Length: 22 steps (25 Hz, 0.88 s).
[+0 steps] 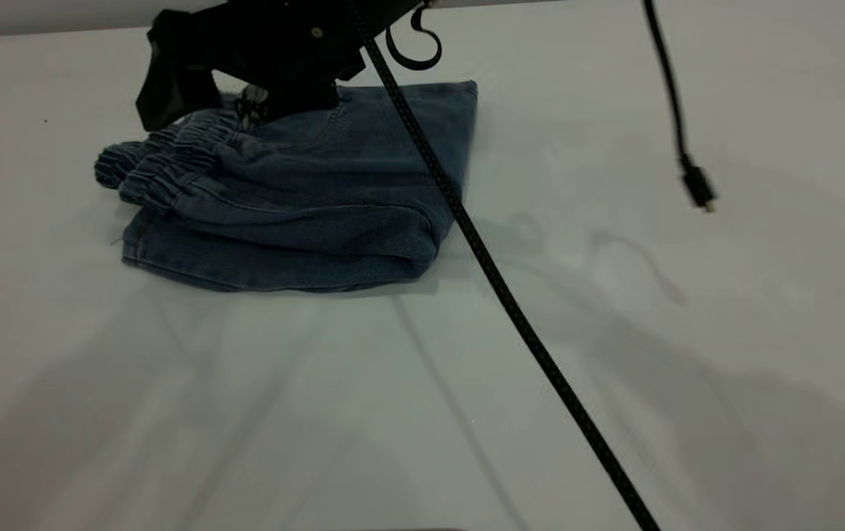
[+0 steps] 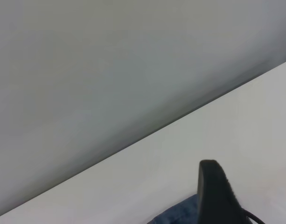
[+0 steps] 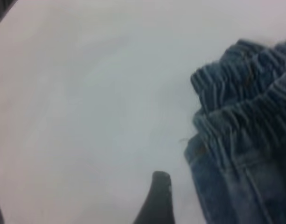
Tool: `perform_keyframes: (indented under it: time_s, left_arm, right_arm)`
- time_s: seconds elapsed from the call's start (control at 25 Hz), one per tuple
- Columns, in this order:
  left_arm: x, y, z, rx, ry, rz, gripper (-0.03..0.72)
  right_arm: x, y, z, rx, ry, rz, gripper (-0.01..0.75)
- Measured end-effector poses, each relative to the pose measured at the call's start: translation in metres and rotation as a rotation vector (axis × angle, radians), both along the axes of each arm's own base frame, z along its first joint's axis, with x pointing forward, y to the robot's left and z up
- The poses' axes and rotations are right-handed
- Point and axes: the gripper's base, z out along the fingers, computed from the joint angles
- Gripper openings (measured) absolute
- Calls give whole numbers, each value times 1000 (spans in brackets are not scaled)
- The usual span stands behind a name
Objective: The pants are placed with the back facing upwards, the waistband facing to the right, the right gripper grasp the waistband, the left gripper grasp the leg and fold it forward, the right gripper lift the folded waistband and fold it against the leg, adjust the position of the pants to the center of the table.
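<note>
Thick braided black cable (image 1: 496, 280), slanting from top centre down to the lower edge. Thin black cord (image 1: 669, 88) at upper right, ending in a small plug (image 1: 699, 188) hanging free. Plain grey wall (image 2: 87, 70) filling most of the left wrist view.

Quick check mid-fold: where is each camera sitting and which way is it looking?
Exterior: outside the rig, above, looking down on the table and folded pants; right gripper shows over the waistband.
Left wrist: looks across the table's edge toward a wall; left gripper shows.
Right wrist: looks down at the waistband; own gripper shows.
All share the pants.
</note>
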Motion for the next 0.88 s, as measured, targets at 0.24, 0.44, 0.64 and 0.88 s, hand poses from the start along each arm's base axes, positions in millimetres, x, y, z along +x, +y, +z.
perform_keyframes:
  time_s: [0.24,0.44,0.64,0.88]
  left_arm:
    - [0,0,0,0,0,0,339]
    - [0,0,0,0,1,0,339]
    - [-2,1,1,3,8,-2,339]
    - [-9,3,9,-5,-12,-3,339]
  right_arm:
    - [-10,12,18,-197,165,0,507]
    - [-14,26,44,-392,152,-119,487]
    - [-3,36,44,-324,276,-346,486]
    - [5,36,0,-363,383,-506,486]
